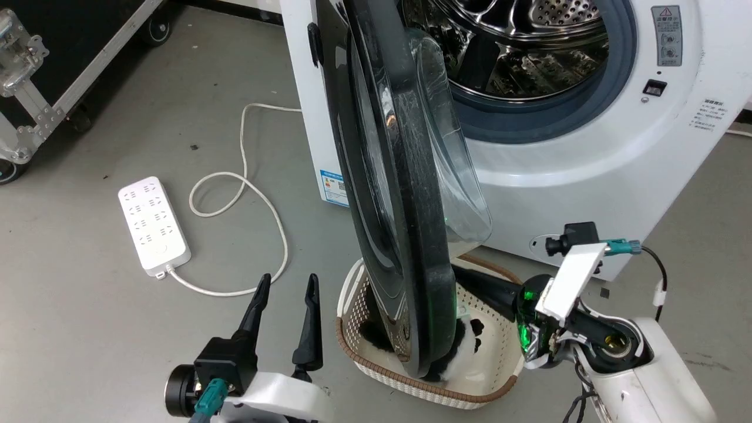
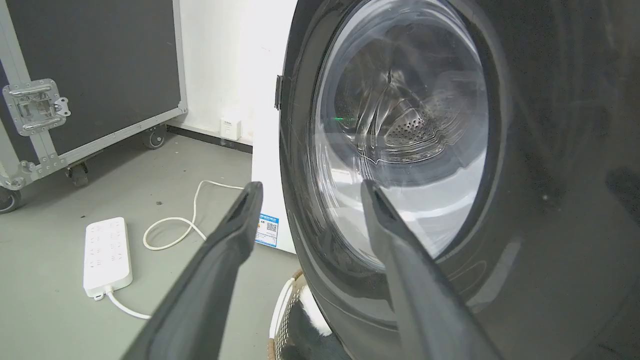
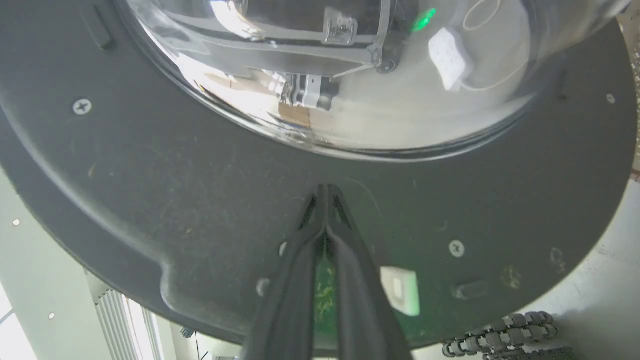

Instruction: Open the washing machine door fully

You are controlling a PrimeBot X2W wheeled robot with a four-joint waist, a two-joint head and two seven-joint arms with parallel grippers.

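The washing machine door (image 1: 411,176) stands swung out, edge-on in the head view, its clear glass bowl (image 1: 464,170) bulging to the right towards the steel drum (image 1: 529,47). My right gripper (image 1: 464,279) reaches in from the right, low on the door's inner side. In the right wrist view it (image 3: 325,187) is shut, tips together against the door's dark inner face (image 3: 175,190) just below the glass bowl (image 3: 350,75). My left gripper (image 1: 289,279) is open with nothing in it, left of the door's lower edge. In the left wrist view it (image 2: 311,187) faces the door's outer face (image 2: 525,200).
A white woven basket (image 1: 376,376) holding black and white cloth sits on the floor under the door's lower edge. A white power strip (image 1: 154,226) and its looped cable (image 1: 258,194) lie to the left. A wheeled black flight case (image 1: 35,70) stands at the far left.
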